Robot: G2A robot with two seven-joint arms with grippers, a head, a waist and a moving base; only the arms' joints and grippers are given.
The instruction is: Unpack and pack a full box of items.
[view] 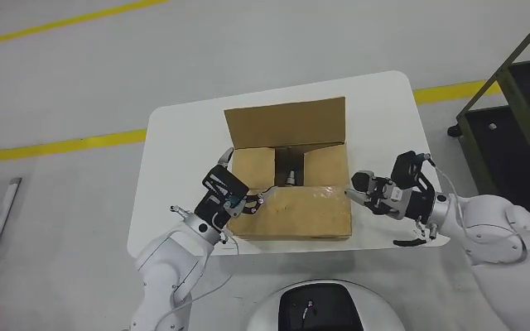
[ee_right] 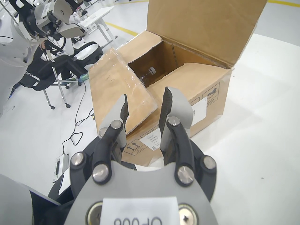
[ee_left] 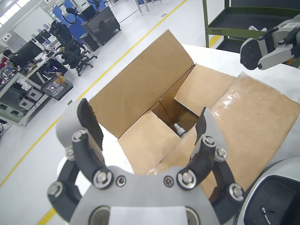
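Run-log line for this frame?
brown cardboard box on white table, far flap upright, dark capped bottle inside | left end effector: open, at left near corner | right end effector: open, at right edge

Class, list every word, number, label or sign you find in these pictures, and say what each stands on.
White label on the cardboard box side: print too small to read.
Second white label beside it: too blurred to read.
Printed arrows sign on the box: two upward arrows, no words.
Tag on the right tool: characters upside down, cut off; unreadable whole.
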